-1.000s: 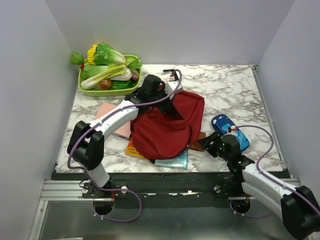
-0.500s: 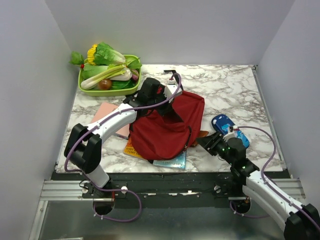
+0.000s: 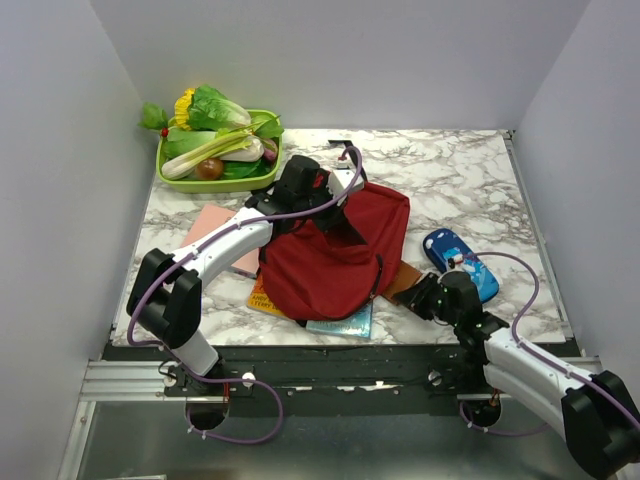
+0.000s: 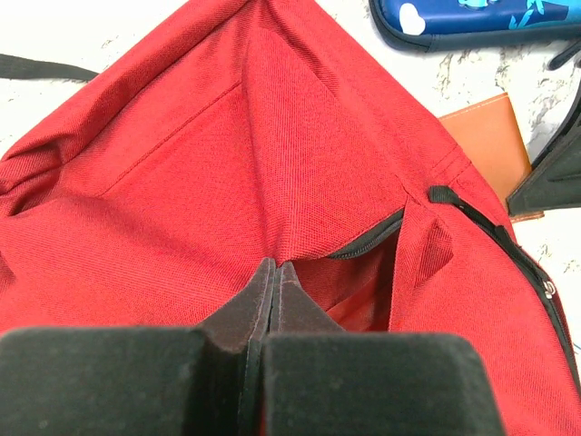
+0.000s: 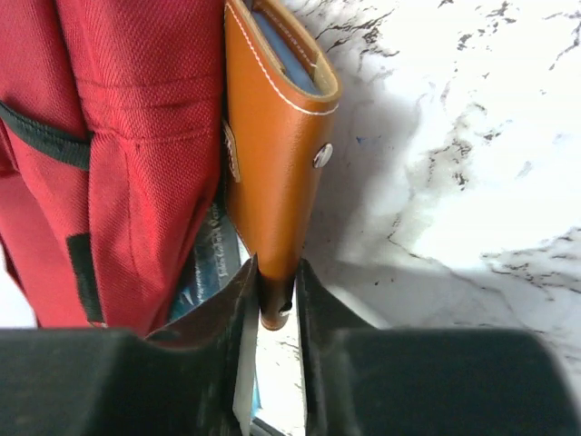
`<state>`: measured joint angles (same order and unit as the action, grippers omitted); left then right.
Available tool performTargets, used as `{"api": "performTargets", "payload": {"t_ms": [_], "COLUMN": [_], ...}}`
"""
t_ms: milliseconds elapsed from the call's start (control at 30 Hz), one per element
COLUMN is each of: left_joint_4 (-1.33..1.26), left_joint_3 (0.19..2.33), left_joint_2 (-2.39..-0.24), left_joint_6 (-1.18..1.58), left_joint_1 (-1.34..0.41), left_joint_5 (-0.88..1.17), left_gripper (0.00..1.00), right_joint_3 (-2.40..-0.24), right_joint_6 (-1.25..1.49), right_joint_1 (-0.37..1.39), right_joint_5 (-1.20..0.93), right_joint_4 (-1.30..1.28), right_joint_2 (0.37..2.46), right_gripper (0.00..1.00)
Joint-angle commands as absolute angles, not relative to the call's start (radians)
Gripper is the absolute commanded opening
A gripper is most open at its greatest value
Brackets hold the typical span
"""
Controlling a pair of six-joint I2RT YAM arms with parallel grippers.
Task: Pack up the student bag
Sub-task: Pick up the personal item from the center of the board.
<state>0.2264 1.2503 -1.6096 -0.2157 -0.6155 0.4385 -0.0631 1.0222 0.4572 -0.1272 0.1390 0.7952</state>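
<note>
The dark red student bag point(image 3: 330, 262) lies in the middle of the table on top of some books. My left gripper point(image 3: 335, 215) is shut on a fold of its fabric point(image 4: 272, 269) beside the partly open black zipper point(image 4: 372, 245). My right gripper point(image 3: 425, 293) is shut on the end of a brown leather notebook point(image 5: 272, 154), which stands on edge against the bag's side point(image 5: 109, 136). The notebook point(image 3: 405, 278) lies at the bag's right edge and also shows in the left wrist view point(image 4: 486, 145).
A blue patterned pencil case point(image 3: 460, 262) lies just right of the notebook. A teal book point(image 3: 343, 322), an orange book point(image 3: 262, 297) and a pink book point(image 3: 225, 235) lie under the bag. A green basket of vegetables point(image 3: 215, 150) stands at the back left.
My right arm has swung and settled lower by the bag's right edge, and more of the brown notebook now shows there. My left gripper still holds the bag fabric at the same height.
</note>
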Motion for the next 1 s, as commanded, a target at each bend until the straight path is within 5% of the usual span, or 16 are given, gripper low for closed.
{"api": "performTargets", "payload": {"t_ms": [0, 100, 533, 700, 967], "left_joint_4": [0.193, 0.187, 0.097, 0.077, 0.049], "left_joint_3": [1.253, 1.272, 1.356, 1.376, 1.364], "left_joint_2": [-1.574, -1.586, -1.67, -1.693, -1.704], "left_joint_6": [-0.187, -0.17, -0.13, -0.13, -0.127], "left_joint_1": [-0.624, -0.624, -0.637, -0.649, -0.666], "left_joint_5": [0.463, 0.443, 0.387, 0.382, 0.376], "left_gripper": [0.0, 0.0, 0.0, 0.0, 0.0], "right_joint_3": [-0.101, -0.167, -0.569, -0.603, -0.638], "right_joint_6": [0.986, 0.931, 0.792, 0.749, 0.687], "right_joint_1": [0.462, 0.462, 0.462, 0.462, 0.462], "right_joint_5": [-0.112, -0.104, -0.046, -0.23, -0.751], "right_joint_4": [0.117, 0.019, -0.535, -0.378, 0.038], "right_joint_2": [0.801, 0.741, 0.449, 0.56, 1.01], "right_gripper": [0.2, 0.01, 0.01, 0.01, 0.01]}}
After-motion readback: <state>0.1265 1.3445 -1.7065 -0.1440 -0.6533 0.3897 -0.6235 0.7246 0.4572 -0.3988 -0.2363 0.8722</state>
